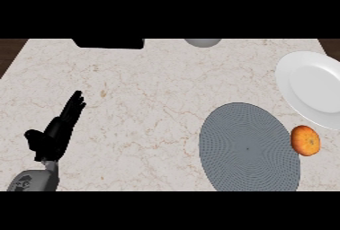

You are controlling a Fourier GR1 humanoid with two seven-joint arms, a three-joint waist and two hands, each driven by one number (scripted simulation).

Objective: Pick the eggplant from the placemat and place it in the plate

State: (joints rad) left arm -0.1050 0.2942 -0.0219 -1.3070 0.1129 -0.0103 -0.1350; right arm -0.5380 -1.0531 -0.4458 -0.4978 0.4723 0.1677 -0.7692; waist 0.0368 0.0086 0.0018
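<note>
Left hand shows at the view's lower left, open, fingers straight and pointing up and away, thumb out to the side, holding nothing and resting over bare counter. Its grey forearm comes in from the lower edge. No right hand shows.

Well off to this hand's right lies the round grey placemat, with nothing on its surface. Just beyond the mat's right edge sits the eggplant, round and orange-coloured, touching or nearly touching the mat's rim. Farther right and farther away than the eggplant, the white plate lies flat at the counter's right side, cut by the view's edge, nothing on it.

No other eggplant can be seen anywhere on the counter.

Far ahead of the hand, at the counter's back edge, a black object stands, and to its right a grey rounded thing, both only partly in view.
</note>
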